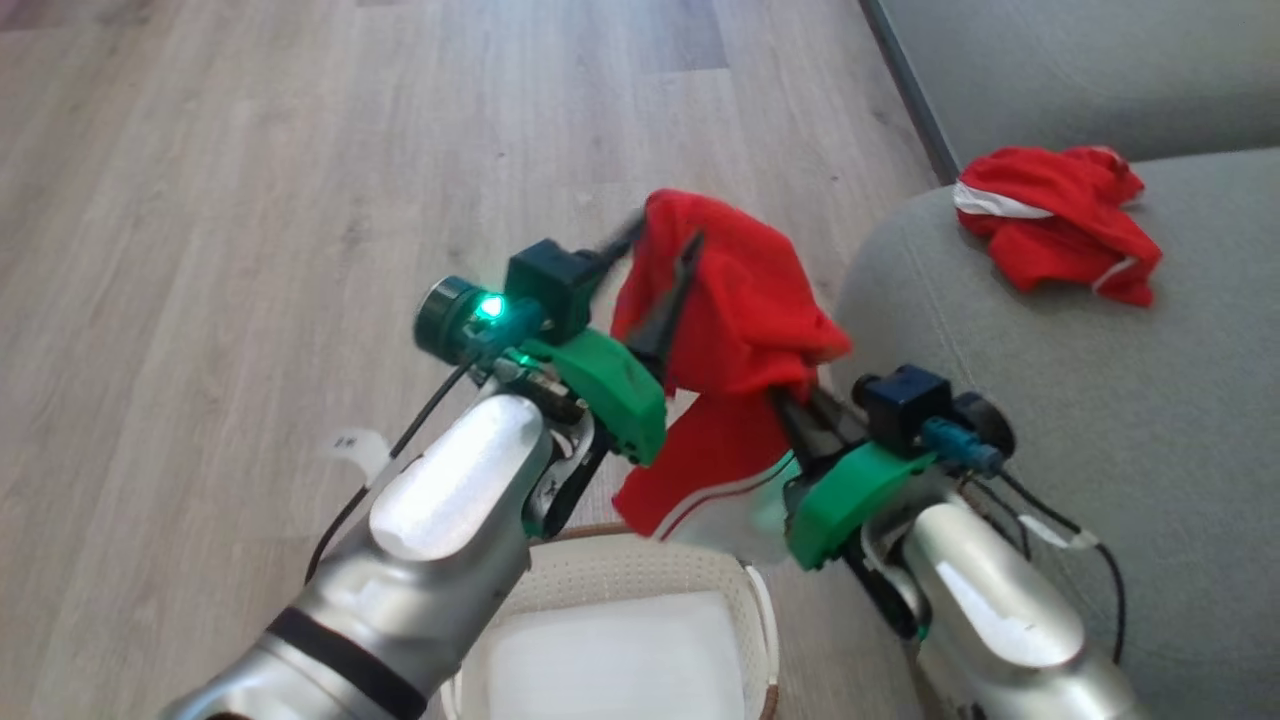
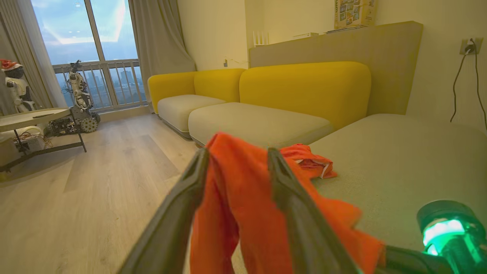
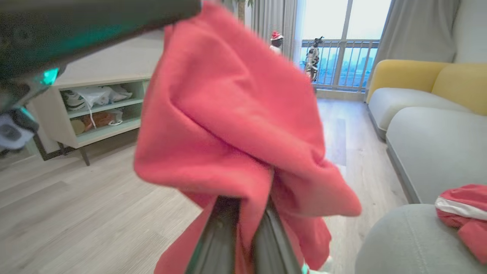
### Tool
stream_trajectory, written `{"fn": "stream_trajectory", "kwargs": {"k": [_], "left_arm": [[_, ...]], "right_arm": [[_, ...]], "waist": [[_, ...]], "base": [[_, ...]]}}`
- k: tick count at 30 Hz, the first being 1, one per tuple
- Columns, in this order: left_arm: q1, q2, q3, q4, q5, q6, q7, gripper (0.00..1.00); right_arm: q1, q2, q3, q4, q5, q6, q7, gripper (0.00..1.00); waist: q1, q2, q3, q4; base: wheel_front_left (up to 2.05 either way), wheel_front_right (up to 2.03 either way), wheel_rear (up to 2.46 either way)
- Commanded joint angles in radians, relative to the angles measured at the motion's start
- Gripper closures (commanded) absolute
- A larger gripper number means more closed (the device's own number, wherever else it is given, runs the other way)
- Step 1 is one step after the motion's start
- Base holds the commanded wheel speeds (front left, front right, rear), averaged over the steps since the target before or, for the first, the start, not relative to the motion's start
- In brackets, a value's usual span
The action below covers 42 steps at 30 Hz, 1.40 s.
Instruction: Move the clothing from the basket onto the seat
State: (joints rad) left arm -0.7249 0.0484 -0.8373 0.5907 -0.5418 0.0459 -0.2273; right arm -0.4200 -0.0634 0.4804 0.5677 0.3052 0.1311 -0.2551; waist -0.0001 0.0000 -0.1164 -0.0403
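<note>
Head view, clothing (image 1: 735, 300) clamped in right gripper (image 1: 795, 405), straddled by left gripper (image 1: 663, 235), grip unclear

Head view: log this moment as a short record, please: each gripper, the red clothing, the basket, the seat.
left gripper: opening, fingers astride held garment, near its top
right gripper: shut on held garment, lower down
held garment: hanging in the air between both grippers, not yet over seat
basket: on the floor under the arms, white liner showing
seat: second garment lying crumpled on it
</note>
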Motion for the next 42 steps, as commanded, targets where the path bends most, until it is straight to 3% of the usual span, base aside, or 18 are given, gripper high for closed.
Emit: {"fn": "stream_trajectory", "kwargs": {"k": [1, 10, 15, 28, 36, 42], "left_arm": [[-0.033, 0.02, 0.049, -0.017, -0.006, 0.01, -0.015, 0.0], [0.049, 0.026, 0.087, 0.003, -0.008, 0.022, -0.033, 0.0], [0.094, 0.023, 0.106, -0.025, 0.012, 0.021, -0.034, 0.0], [0.15, 0.015, 0.116, -0.071, 0.077, 0.004, -0.034, 0.0], [0.138, 0.009, 0.116, -0.064, 0.095, -0.006, -0.034, 0.0], [0.121, 0.006, 0.1, -0.063, 0.112, -0.009, -0.034, 0.0]], "right_arm": [[-0.035, 0.013, -0.019, -0.048, -0.031, 0.0, -0.007, 1.0], [-0.037, 0.003, -0.169, -0.105, -0.155, 0.0, -0.007, 1.0], [-0.037, -0.019, -0.213, -0.13, -0.185, 0.0, -0.007, 1.0], [-0.027, -0.044, -0.267, -0.201, -0.175, 0.0, 0.016, 1.0], [-0.091, -0.07, -0.261, -0.187, -0.106, 0.0, 0.028, 1.0], [-0.237, -0.114, -0.283, -0.12, -0.086, 0.0, 0.02, 1.0]], "waist": [[0.0001, 0.0, 0.007, -0.018], [0.0001, 0.0, 0.045, -0.123], [0.0001, 0.0, 0.07, -0.213], [0.0001, 0.0, 0.149, -0.458], [0.0001, 0.0, 0.2, -0.483], [0.0001, 0.0, 0.264, -0.426]], "base": [[0.0, 0.0, 0.0], [0.0, 0.0, 0.0], [0.0, 0.0, 0.0], [0.0, 0.0, 0.0], [0.0, 0.0, 0.0], [0.0, 0.0, 0.0]]}}
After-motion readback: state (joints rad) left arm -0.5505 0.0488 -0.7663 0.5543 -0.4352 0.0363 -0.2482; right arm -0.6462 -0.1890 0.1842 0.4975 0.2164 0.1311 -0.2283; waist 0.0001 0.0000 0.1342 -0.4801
